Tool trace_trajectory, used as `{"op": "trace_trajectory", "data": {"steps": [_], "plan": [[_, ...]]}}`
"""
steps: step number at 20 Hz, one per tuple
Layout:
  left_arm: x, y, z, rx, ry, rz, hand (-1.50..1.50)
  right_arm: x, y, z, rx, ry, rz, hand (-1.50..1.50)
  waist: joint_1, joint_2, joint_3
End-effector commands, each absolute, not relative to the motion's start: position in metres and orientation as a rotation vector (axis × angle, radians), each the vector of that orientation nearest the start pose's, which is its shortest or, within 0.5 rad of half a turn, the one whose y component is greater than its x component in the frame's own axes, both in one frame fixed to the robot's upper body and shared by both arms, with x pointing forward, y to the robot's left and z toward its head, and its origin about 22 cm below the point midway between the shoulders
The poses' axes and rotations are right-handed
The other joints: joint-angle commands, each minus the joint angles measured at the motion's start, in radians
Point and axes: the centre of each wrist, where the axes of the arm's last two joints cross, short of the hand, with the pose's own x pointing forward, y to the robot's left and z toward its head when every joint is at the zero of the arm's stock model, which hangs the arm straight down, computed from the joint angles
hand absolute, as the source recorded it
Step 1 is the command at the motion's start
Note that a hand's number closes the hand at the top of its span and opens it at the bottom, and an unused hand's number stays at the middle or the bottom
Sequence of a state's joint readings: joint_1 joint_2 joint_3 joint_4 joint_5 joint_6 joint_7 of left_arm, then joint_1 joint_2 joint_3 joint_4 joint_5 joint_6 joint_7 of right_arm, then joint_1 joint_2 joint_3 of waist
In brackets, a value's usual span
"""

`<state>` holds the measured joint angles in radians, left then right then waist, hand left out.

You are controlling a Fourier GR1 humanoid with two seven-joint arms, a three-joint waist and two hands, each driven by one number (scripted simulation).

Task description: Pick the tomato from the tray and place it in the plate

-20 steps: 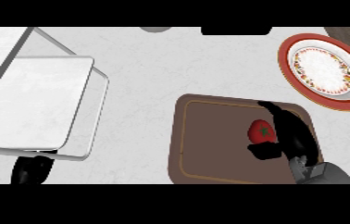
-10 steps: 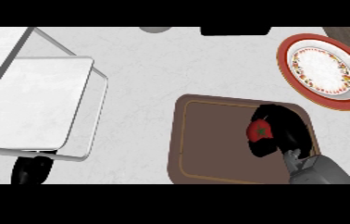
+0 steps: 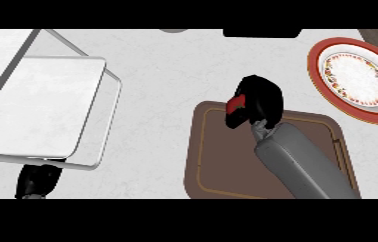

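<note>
Lifted since the earlier views, the right hand (image 3: 258,102) now sits over the brown tray's (image 3: 221,156) far rim instead of down on its floor, and the view itself has shifted, so the red-rimmed plate (image 3: 347,78) now lies to the hand's right and a little beyond it. Its fingers are curled round the tomato (image 3: 236,104), which shows only as a red sliver at the hand's left side. By my judgement the tomato is light, smooth and soft-skinned, best cupped around its middle without squeezing. At the lower left edge, the left hand (image 3: 37,182) rests beside a white box (image 3: 48,111); whether its fingers are open I cannot tell.
</note>
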<state>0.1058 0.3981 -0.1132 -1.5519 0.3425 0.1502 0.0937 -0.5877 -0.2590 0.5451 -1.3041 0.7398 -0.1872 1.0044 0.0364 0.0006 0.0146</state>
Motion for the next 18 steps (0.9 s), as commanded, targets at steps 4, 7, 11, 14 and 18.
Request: {"op": "trace_trajectory", "data": {"steps": [4, 7, 11, 14, 18], "plan": [[0.216, 0.266, -0.023, 0.016, -1.216, -0.006, 0.00, 0.350, -0.087, 0.098, -1.260, -1.347, 0.464, 1.50, -0.037, 0.009, -0.015], [0.208, 0.263, -0.025, 0.017, -1.214, 0.013, 0.00, 0.350, -0.087, 0.099, -1.263, -1.404, 0.299, 1.50, -0.051, 0.004, -0.014], [0.212, 0.271, -0.021, 0.015, -1.227, 0.011, 0.00, 0.370, -0.093, 0.130, -1.267, -1.424, 0.090, 1.50, -0.057, 0.006, -0.015], [0.209, 0.260, -0.025, 0.002, -1.208, 0.006, 0.00, 0.374, -0.117, 0.115, -1.292, -1.404, -0.007, 1.50, -0.070, 0.011, -0.014], [0.214, 0.276, -0.020, 0.038, -1.226, 0.029, 0.00, 0.375, -0.160, 0.115, -1.285, -1.451, -0.181, 1.50, -0.080, 0.011, -0.013]]}}
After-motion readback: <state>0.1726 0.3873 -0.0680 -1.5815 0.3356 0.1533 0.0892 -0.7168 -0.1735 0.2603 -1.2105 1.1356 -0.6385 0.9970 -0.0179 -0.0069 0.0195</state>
